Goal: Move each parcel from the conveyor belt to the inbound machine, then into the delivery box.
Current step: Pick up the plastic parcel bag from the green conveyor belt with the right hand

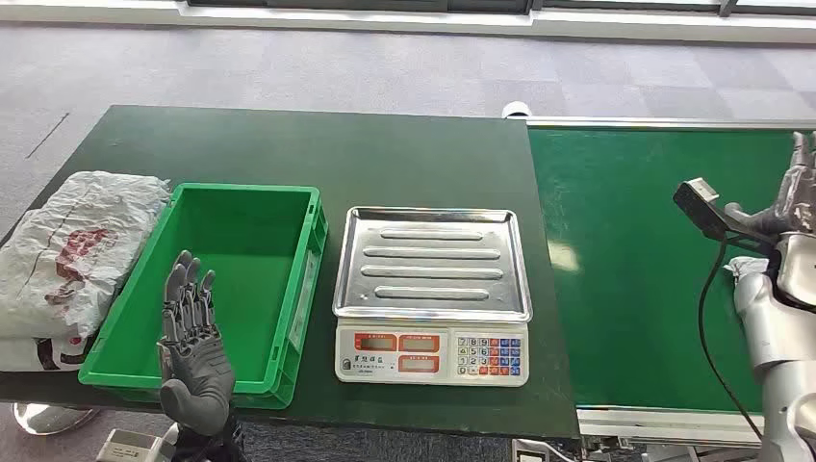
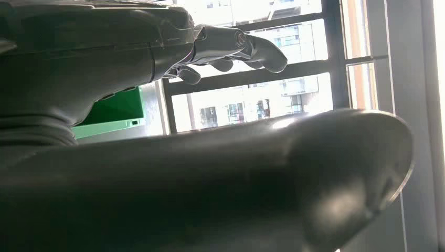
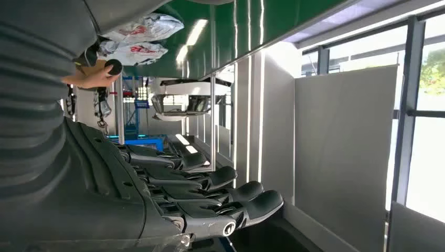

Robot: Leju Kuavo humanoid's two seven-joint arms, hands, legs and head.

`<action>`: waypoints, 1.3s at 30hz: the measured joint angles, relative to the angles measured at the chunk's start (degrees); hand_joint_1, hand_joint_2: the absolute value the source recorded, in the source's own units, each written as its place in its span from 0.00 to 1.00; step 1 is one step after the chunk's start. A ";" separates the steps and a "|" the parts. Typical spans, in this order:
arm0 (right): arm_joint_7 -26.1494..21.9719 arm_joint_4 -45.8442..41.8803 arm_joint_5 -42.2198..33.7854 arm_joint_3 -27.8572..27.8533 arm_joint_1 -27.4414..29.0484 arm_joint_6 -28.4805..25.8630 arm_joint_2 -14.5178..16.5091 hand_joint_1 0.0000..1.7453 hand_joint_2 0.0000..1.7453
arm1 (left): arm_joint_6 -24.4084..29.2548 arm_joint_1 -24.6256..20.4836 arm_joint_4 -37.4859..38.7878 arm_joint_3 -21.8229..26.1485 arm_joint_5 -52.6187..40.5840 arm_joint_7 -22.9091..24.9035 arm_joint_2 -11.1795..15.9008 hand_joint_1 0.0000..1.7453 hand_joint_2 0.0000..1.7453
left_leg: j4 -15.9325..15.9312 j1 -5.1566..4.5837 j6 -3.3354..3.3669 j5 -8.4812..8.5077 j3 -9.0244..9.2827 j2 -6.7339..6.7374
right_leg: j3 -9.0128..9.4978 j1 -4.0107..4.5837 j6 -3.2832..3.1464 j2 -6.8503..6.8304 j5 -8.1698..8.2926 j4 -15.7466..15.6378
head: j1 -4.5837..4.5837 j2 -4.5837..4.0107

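Parcels (image 1: 72, 255) are seen lying at the left end of the dark bench (image 1: 318, 154), outside the green delivery box (image 1: 226, 289); a parcel is partly seen on the belt in the head view.

The white, red-printed parcels are crumpled and piled just beside the delivery box's left wall, touching it. The inbound machine (image 1: 431, 294), a scale with a bare steel tray and keypad front, is placed just right of the box, between it and the green conveyor belt (image 1: 635, 260). The left robot hand (image 1: 195, 346) is held upright over the box's near rim, fingers spread and nothing gripped. The right robot hand (image 1: 794, 197) is raised at the belt's right edge, fingers extended and slightly apart in the right wrist view, nothing held; a black cable-fed device (image 1: 701, 205) is seen just beside it.
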 joint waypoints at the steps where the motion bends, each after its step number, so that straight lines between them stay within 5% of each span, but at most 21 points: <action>1: 1.22 0.19 -1.04 -0.02 0.04 1.64 -0.23 0.00 1.00 | -0.10 -0.09 0.03 0.05 0.26 0.09 0.01 0.00 0.00 | 0.02 0.00 0.01 -0.01 0.03 0.00 | -0.04 0.00 0.01 0.00 -0.01 -0.03 | -0.01 0.00; 6: 4.21 5.34 -9.29 -3.28 2.99 14.57 -5.57 0.00 1.00 | -0.60 -1.09 1.52 1.01 2.11 0.15 0.14 0.00 0.00 | 0.05 -0.02 0.23 -0.07 -0.10 -0.83 | 0.37 -0.03 0.21 -0.86 -0.24 -0.10 | 0.04 0.00; 16: 4.47 10.26 -8.70 -4.78 4.32 14.48 -8.46 0.00 1.00 | -0.83 -1.34 2.43 1.65 2.10 -0.03 0.22 0.00 0.00 | 0.05 -0.16 0.28 -0.27 -0.05 0.20 | 0.00 -0.17 0.18 0.21 -0.10 -0.08 | 0.00 0.00; 39: 1.91 11.57 -9.97 -5.00 3.09 14.37 -7.95 0.00 1.00 | -0.24 -2.70 3.92 1.66 3.60 -0.03 1.08 0.00 0.00 | 0.05 -0.16 0.29 -0.24 -0.06 0.12 | 0.04 -0.17 0.19 0.10 -0.11 -0.08 | 0.00 0.00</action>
